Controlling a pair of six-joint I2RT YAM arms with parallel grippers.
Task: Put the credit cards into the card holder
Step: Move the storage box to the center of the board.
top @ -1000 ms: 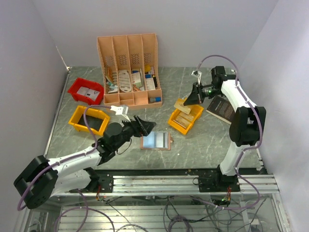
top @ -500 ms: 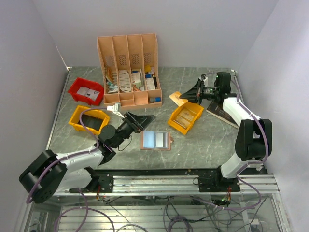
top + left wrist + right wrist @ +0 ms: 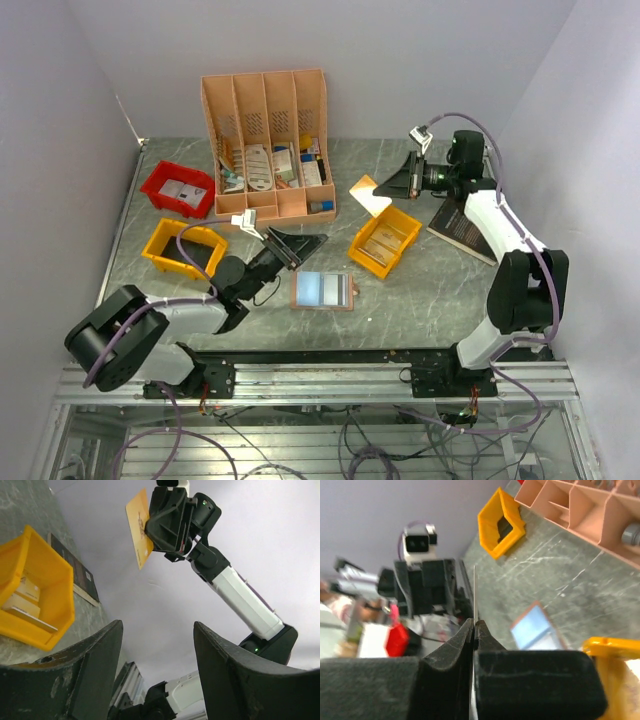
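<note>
Now your right jaws pinch a credit card (image 3: 368, 195) aloft; the card holder (image 3: 322, 290) lies flat on the table (image 3: 420, 290) toward your left jaws, parted and empty.

Nothing legible anywhere. Leaflets (image 3: 258, 165) in the organiser (image 3: 265, 90), black book (image 3: 462, 228), raised credit card (image 3: 139, 527): any print too small to read.
</note>
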